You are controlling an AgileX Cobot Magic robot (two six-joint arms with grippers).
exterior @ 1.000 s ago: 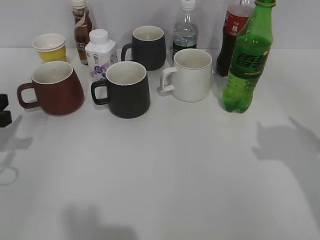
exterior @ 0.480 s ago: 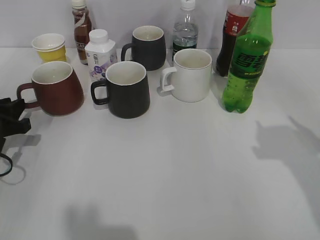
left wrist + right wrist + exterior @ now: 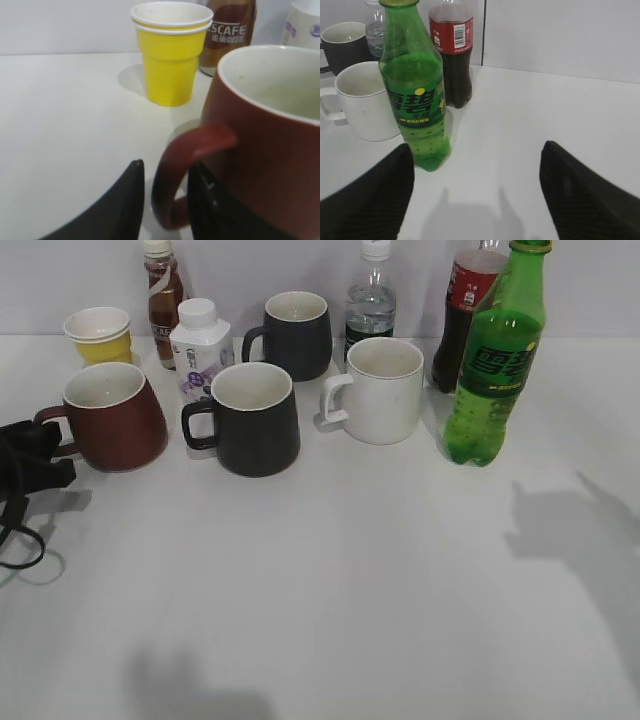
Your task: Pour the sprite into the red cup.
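The red cup [image 3: 115,425] stands at the left of the table, its loop handle pointing left. My left gripper [image 3: 40,455] is at that handle. In the left wrist view the red cup [image 3: 260,150] fills the right side, and my left gripper [image 3: 167,170] is open, one finger on each side of the handle, with a gap at the left finger. The sprite [image 3: 495,370] stands upright and capped at the right. My right gripper [image 3: 477,195] is wide open and empty, a little in front and to the right of the sprite [image 3: 417,100]. It is out of the exterior view.
Two black mugs [image 3: 255,420] [image 3: 297,335] and a white mug [image 3: 383,390] stand mid-table. Behind are a yellow paper cup [image 3: 100,335], a coffee bottle [image 3: 163,300], a white milk bottle [image 3: 200,345], a water bottle [image 3: 371,305] and a cola bottle [image 3: 465,310].
My left gripper has come in from the left edge to the red cup's handle. The cups and bottles have not moved.
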